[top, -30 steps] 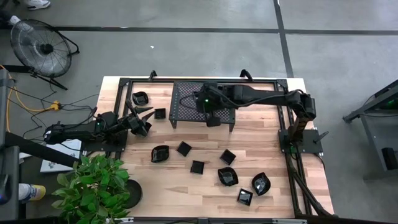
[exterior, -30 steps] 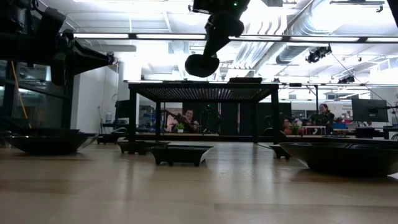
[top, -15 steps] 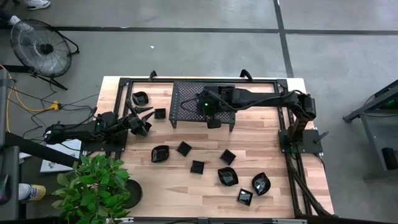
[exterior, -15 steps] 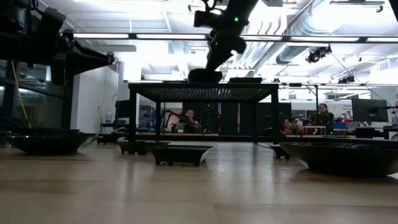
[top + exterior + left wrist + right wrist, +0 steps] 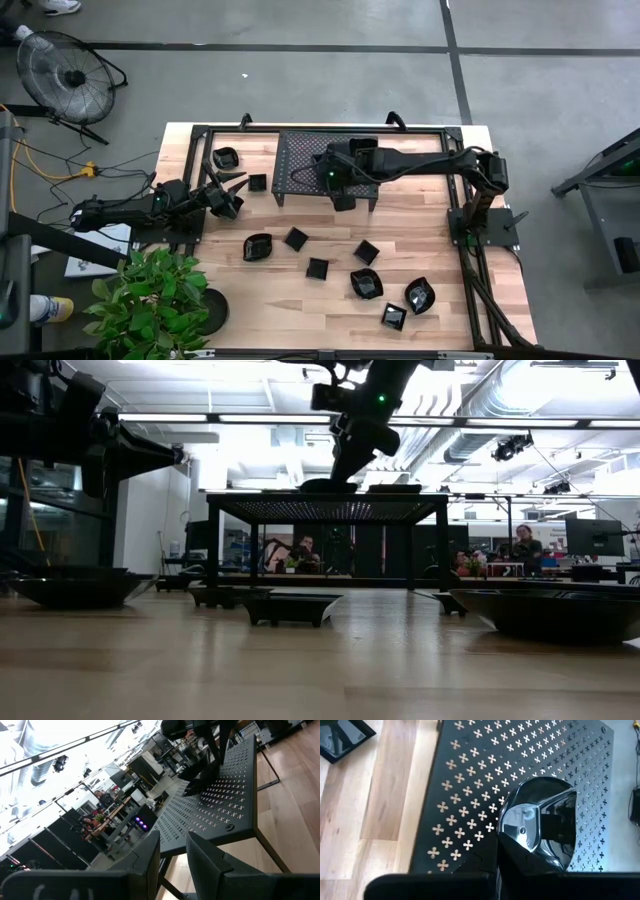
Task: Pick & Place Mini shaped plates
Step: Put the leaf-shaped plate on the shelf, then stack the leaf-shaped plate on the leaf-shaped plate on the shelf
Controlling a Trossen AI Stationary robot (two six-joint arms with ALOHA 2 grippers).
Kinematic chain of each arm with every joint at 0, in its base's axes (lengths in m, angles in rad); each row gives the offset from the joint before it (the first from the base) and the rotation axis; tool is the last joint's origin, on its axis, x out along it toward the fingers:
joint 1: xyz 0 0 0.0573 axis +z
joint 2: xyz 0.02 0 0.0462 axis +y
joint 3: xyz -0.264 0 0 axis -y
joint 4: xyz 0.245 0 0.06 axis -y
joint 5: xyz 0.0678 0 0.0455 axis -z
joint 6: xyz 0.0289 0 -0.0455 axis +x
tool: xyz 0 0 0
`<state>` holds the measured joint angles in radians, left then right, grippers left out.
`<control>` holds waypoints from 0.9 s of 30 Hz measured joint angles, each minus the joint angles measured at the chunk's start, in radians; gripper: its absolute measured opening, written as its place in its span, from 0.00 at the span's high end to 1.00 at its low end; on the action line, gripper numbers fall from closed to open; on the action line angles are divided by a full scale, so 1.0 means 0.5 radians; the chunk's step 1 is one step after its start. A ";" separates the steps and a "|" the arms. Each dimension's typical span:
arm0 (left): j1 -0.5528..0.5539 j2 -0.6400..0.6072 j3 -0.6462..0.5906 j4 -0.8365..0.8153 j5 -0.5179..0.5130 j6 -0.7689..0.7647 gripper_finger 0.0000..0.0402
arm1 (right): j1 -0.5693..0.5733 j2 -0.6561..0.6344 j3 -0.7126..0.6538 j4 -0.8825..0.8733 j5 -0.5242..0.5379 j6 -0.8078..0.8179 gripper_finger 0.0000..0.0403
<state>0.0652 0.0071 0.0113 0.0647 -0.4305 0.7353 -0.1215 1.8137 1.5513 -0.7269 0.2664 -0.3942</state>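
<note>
My right gripper point(image 5: 340, 190) is shut on a round glossy black plate point(image 5: 540, 820) over the black perforated rack point(image 5: 325, 165), around the middle of its depth. In the low view the plate point(image 5: 328, 485) is level with the rack top point(image 5: 330, 500). Several more mini plates, square and round, lie on the wooden table, among them a round one point(image 5: 258, 246), a square one point(image 5: 296, 238) and another square one point(image 5: 394, 317). My left gripper point(image 5: 228, 193) hovers open left of the rack, near a small square plate point(image 5: 257, 183), with nothing between its fingers point(image 5: 150, 855). My right gripper holds the round plate by its rim point(image 5: 507, 837), coming down at a slant from above. The fingers point(image 5: 492, 865) cover the exact place of contact. The plate's underside point(image 5: 328, 488) is down at the rack's top surface, roughly level.
A black frame point(image 5: 200, 130) runs around the table's far and side edges. A potted plant point(image 5: 150, 290) stands at the near left corner and a fan point(image 5: 65, 75) on the floor beyond. People sit in the room behind the rack point(image 5: 305, 548). Bare wood point(image 5: 300, 300) lies near the front edge.
My right gripper has come down with the round plate. A second ago the plate hung clear above the rack; now it is at the rack's top surface. The arm has also shifted slightly toward the table's near edge. The left arm has kept still.
</note>
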 joint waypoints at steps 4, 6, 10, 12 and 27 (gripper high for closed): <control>0.000 -0.001 0.000 0.000 0.000 0.000 0.77 | 0.000 0.000 0.000 -0.003 -0.013 0.000 0.97; 0.000 0.000 0.000 0.000 0.000 0.001 0.77 | 0.000 -0.001 0.000 -0.013 -0.015 -0.003 0.95; 0.000 0.000 0.000 0.000 0.000 0.000 0.77 | 0.000 -0.001 0.000 -0.041 -0.015 -0.015 0.92; 0.000 0.000 0.000 0.000 0.000 0.001 0.77 | 0.000 0.000 0.000 -0.044 -0.008 -0.015 0.91; 0.000 -0.001 0.000 0.000 0.000 0.001 0.77 | 0.000 -0.002 0.001 -0.058 0.029 0.003 0.73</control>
<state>0.0651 0.0068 0.0113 0.0647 -0.4305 0.7357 -0.1215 1.8130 1.5517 -0.7556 0.2810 -0.3927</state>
